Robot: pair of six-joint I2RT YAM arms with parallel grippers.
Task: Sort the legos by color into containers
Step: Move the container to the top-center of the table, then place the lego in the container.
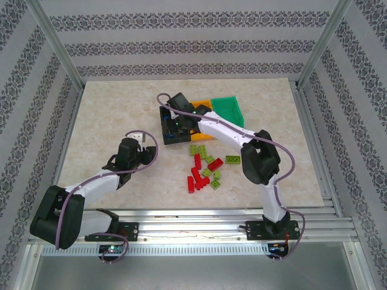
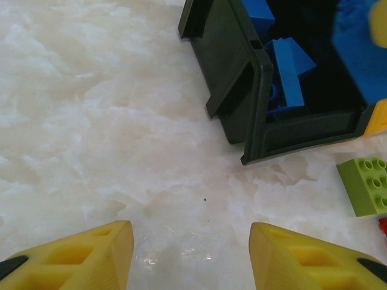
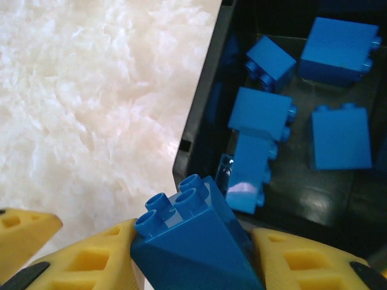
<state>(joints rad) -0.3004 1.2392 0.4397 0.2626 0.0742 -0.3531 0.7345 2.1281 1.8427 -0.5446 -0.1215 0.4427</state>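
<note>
Pale marbled stone patterns the table (image 1: 109, 115), which is closed in by patterned walls (image 1: 181, 36) and a metal frame (image 1: 57, 45). Of the three containers, the black bin (image 2: 236, 78) stands upright at the far middle of the table. Five blue bricks (image 3: 263, 115) lie loose on its floor, each plainly seen from the right wrist. A sixth blue brick (image 3: 187, 241) is clamped between the right fingers (image 3: 302, 260), tilted with its studs up, right over the black bin's near rim. The orange-yellow bin (image 1: 202, 104) sits just beside the black bin on its far right. The green bin (image 1: 230, 110) sits to the right of that one. On the near right of the black bin there is a loose scatter on the table. It holds about five red bricks (image 1: 198, 161) and about seven lime green bricks (image 1: 233, 160), several of them touching, so the count is rough. One lime piece lies near the black bin's near corner. To the near left of the black bin, the left fingers (image 2: 78, 260) hang over bare table, spread apart with nothing between them.
</note>
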